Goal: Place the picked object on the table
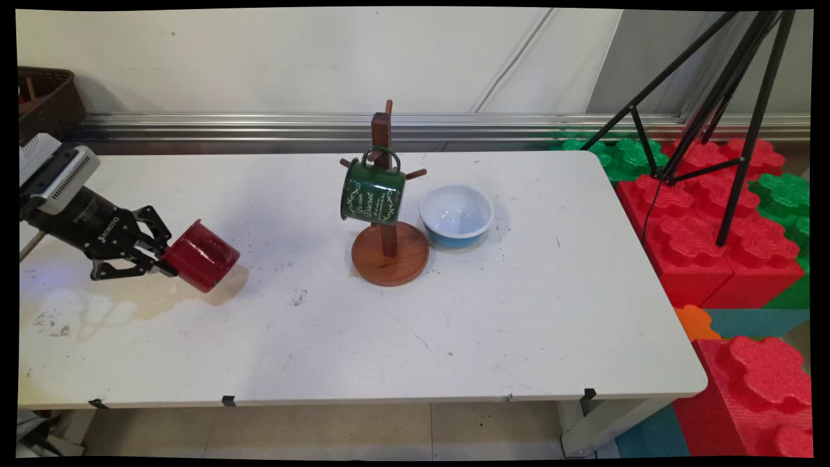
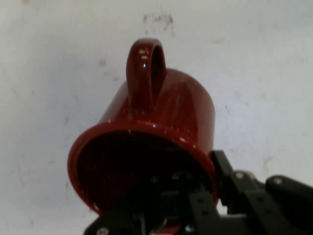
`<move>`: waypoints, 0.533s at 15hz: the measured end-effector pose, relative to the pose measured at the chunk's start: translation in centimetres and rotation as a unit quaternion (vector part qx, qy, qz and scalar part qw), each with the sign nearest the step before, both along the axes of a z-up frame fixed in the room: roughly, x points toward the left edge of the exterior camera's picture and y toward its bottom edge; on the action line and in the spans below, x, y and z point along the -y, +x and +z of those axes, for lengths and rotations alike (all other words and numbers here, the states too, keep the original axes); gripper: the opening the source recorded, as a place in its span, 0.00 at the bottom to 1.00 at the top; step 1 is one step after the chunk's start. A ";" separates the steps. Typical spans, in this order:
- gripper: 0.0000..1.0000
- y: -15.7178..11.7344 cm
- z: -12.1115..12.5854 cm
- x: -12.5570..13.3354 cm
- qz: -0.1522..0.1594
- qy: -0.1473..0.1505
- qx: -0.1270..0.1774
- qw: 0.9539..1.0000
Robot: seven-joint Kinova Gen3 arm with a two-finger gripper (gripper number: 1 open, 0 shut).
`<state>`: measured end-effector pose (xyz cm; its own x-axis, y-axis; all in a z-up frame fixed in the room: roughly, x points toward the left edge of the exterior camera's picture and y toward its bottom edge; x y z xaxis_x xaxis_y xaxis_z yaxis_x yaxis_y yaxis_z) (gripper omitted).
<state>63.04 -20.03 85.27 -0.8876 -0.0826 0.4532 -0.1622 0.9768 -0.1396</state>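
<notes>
Glossy dark-red mug (image 2: 161, 132), tipped sideways, handle visible, clamped at its rim by the end effector (image 1: 157, 258).

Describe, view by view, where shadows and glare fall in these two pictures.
Main view: the red mug in the claw casts a soft shadow on the table just beyond it. Hand view: small glare spots on the mug's handle.

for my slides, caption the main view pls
Claw holds a tilted red mug left of a mug tree with a green mug.
</notes>
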 end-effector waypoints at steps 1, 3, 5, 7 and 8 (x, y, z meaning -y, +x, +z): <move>0.00 -0.1 -0.1 0.0 0.000 -0.001 0.006 1.000; 0.00 -0.2 -0.3 -0.1 0.000 -0.002 0.014 1.000; 0.00 -0.4 -0.6 -0.2 0.000 0.000 0.021 1.000; 0.00 -0.7 -1.0 -0.3 0.000 0.002 0.028 1.000; 0.00 -0.9 -1.3 -0.3 0.000 0.003 0.031 1.000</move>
<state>62.12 -19.69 84.00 -0.9141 -0.0848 0.3965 -0.1529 0.9778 -0.1432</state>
